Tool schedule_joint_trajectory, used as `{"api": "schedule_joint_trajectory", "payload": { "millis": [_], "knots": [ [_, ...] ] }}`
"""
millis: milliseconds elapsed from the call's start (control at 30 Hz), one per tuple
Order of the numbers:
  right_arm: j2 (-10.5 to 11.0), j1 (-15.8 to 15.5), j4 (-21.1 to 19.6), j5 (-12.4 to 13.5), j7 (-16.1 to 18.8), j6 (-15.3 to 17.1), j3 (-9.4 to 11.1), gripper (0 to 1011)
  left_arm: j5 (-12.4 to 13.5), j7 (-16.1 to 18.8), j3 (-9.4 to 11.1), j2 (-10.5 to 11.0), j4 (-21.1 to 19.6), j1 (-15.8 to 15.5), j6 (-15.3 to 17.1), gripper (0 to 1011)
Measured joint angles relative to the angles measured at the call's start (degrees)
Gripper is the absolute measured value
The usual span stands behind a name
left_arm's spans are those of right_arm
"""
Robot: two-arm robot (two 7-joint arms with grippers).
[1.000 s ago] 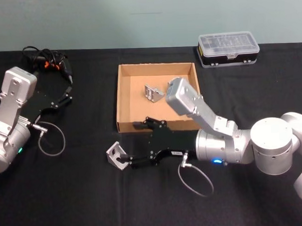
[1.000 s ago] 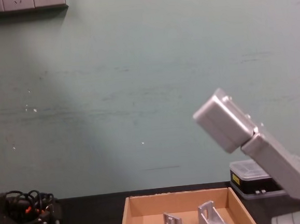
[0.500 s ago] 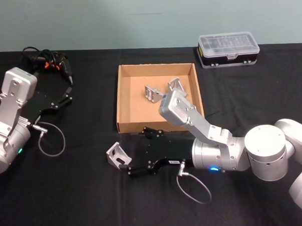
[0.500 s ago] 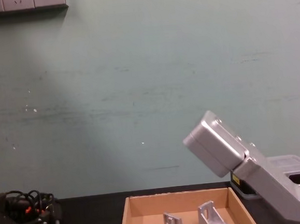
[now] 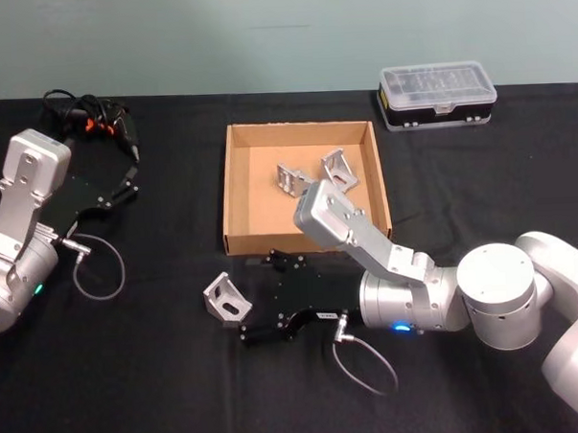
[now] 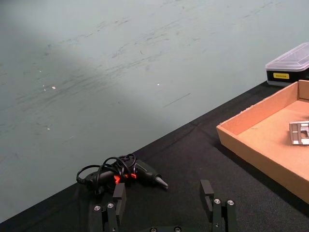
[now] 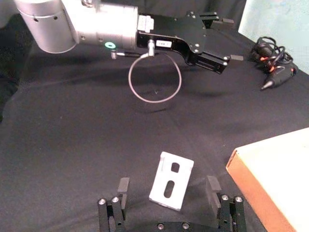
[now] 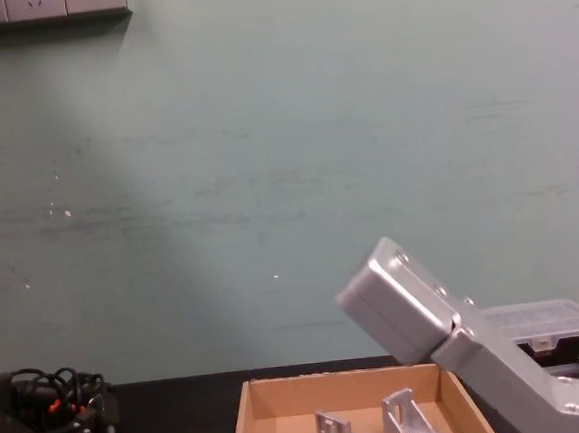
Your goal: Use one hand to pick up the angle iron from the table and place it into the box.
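- since the angle iron (image 7: pixel 171 180) stands on the table (image 5: pixel 162 375) just short of the box (image 5: pixel 227 190), my right gripper (image 5: pixel 262 297) sits low, fingers spread either side of it, nothing pinched.
- its slotted flange faces my palm, so closing should catch both edges.
- my left gripper (image 5: pixel 131 175) waits spread, far left, out of the way.

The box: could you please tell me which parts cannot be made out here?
- Chest view: the box loses its near half below the bottom edge.
- Head view: the right arm hides its near wall's right part; the right end effector flanks the angle iron.
- Right wrist view: mostly off-frame.
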Motion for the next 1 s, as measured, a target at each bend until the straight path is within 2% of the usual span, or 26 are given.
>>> {"api": "schedule_joint_trajectory", "payload": {
  "millis": [1000],
  "knots": [
    [-3.75, 0.90, 3.97, -1.67, -0.39, -0.37, -0.23, 1002, 0.00, 0.00, 0.00, 0.00, 0.00, 0.00, 0.00, 1000]
  ]
}}
